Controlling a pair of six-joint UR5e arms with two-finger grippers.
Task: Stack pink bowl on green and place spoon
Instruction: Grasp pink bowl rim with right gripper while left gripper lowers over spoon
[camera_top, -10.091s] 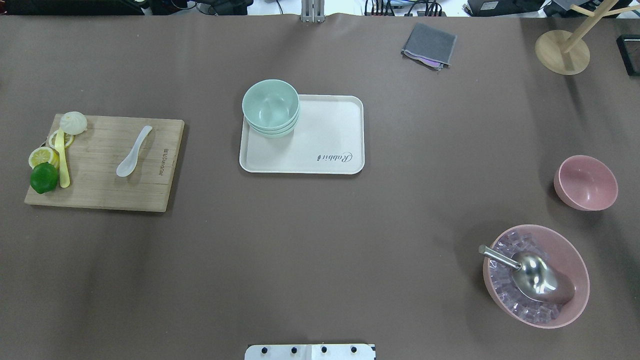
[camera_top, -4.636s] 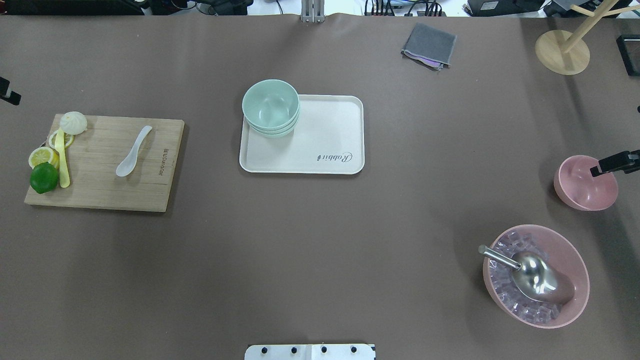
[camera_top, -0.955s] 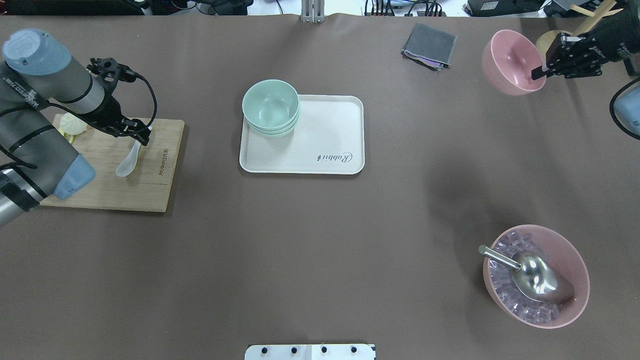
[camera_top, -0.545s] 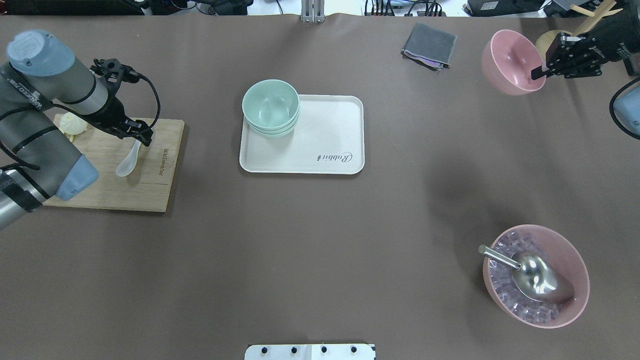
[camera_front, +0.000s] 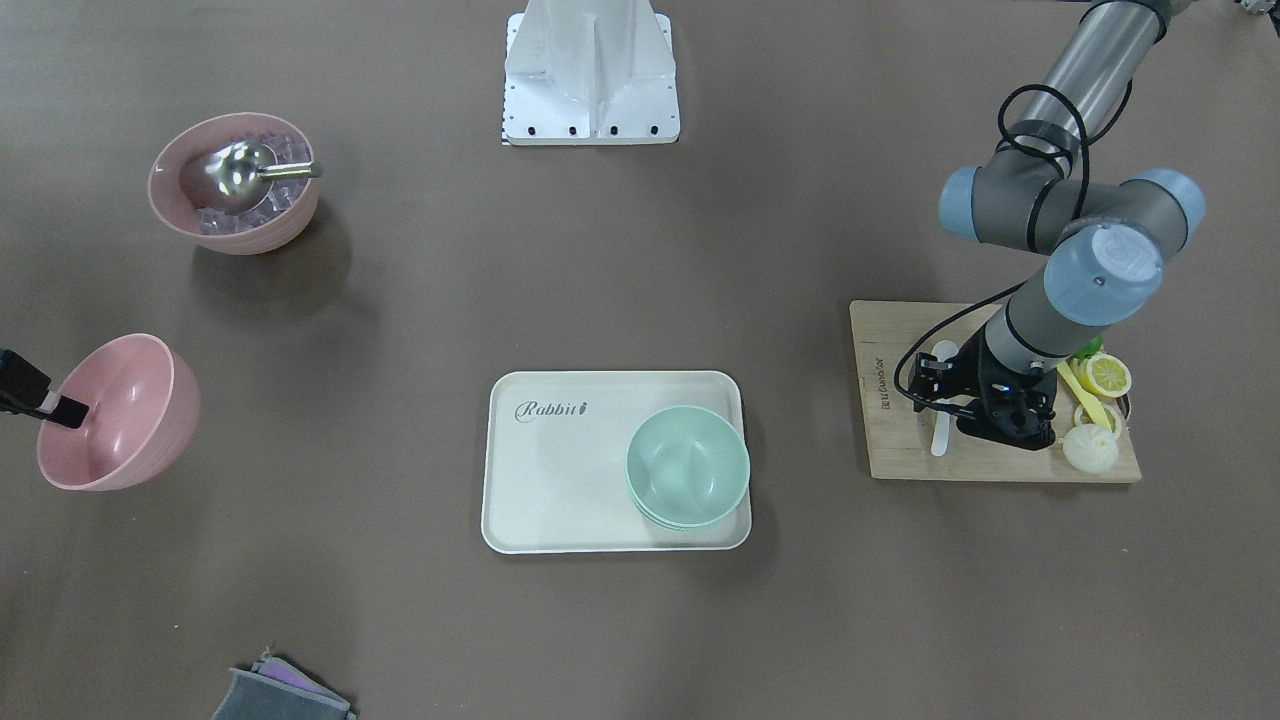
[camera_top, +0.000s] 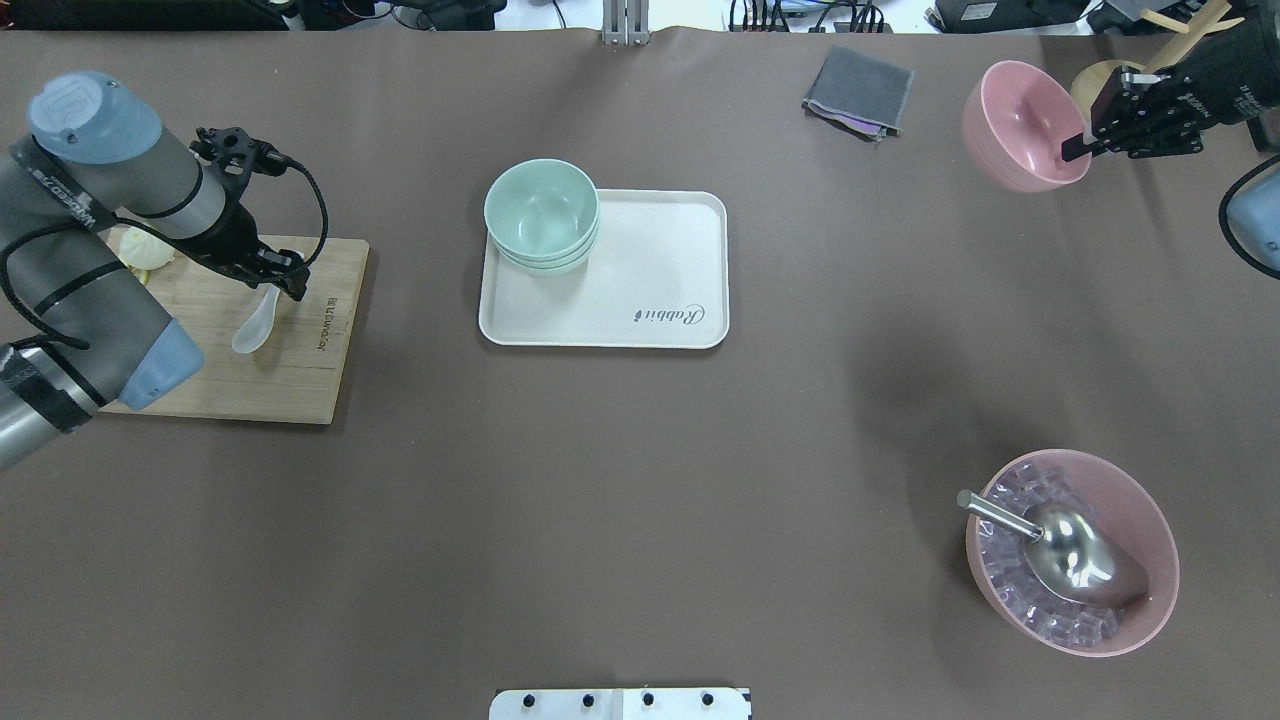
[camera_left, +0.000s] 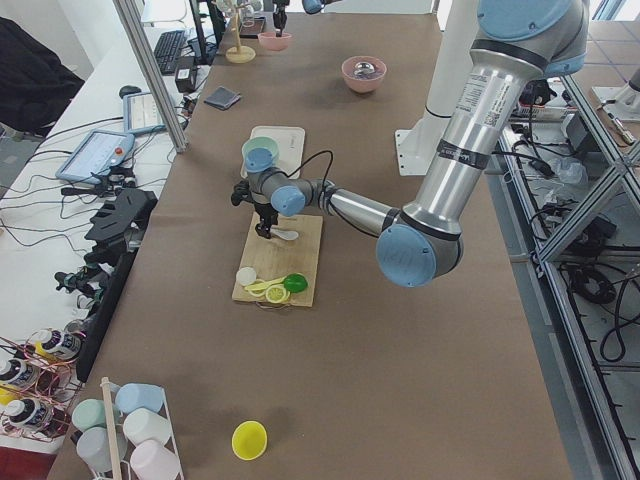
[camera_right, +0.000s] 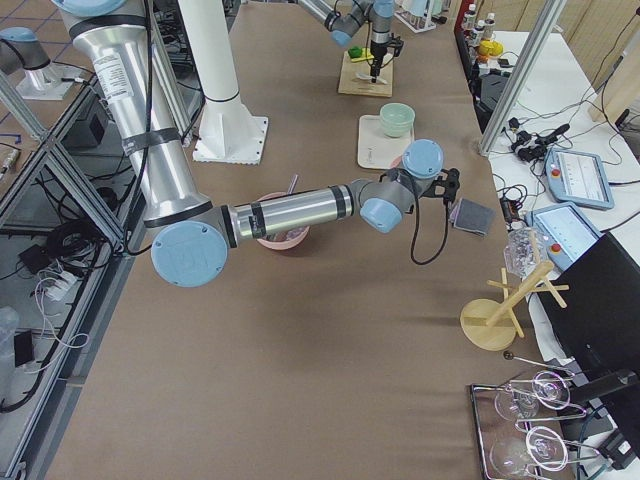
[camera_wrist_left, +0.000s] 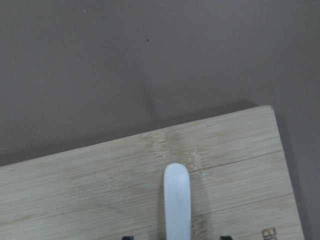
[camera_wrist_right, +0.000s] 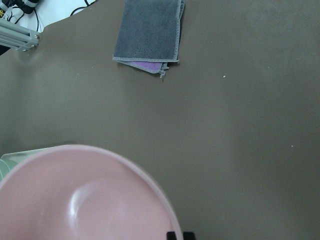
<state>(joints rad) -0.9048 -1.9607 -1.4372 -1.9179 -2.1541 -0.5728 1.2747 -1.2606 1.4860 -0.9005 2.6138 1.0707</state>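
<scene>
Showing both arms at opposite ends of the table (camera_top: 600, 500). At the far right corner the right claw (camera_top: 1075, 148) is clamped on the rim of the pink bowl (camera_top: 1025, 125), one finger inside the wall and one outside. The bowl is held raised and tilted, its opening turned away from the table's middle. The right wrist view looks past its rim down to a grey cloth (camera_wrist_right: 150, 32) lying by the far edge.

Midway along the table, toward the far edge, a cream tray (camera_top: 640, 290) carries a nested stack of green bowls (camera_top: 541, 212) in its far left corner. The stack overhangs the tray's rim slightly.

By the left edge lies a wooden cutting board (camera_top: 300, 370). On it lies the white spoon (camera_top: 255, 325), its scoop end toward the robot. The left claw (camera_top: 285, 285) is lowered over the handle. In the left wrist view the fingers (camera_wrist_left: 127, 237) stand one on each side of the handle, parted and not touching it. A lemon slice (camera_front: 1108, 375) and a white bun (camera_front: 1090, 448) sit at the board's outer end.

Toward the near right corner a large pink bowl (camera_top: 1150, 560) holds clear ice cubes (camera_top: 1010, 590). A metal scoop (camera_top: 1075, 555) rests on them, its handle over the rim.
</scene>
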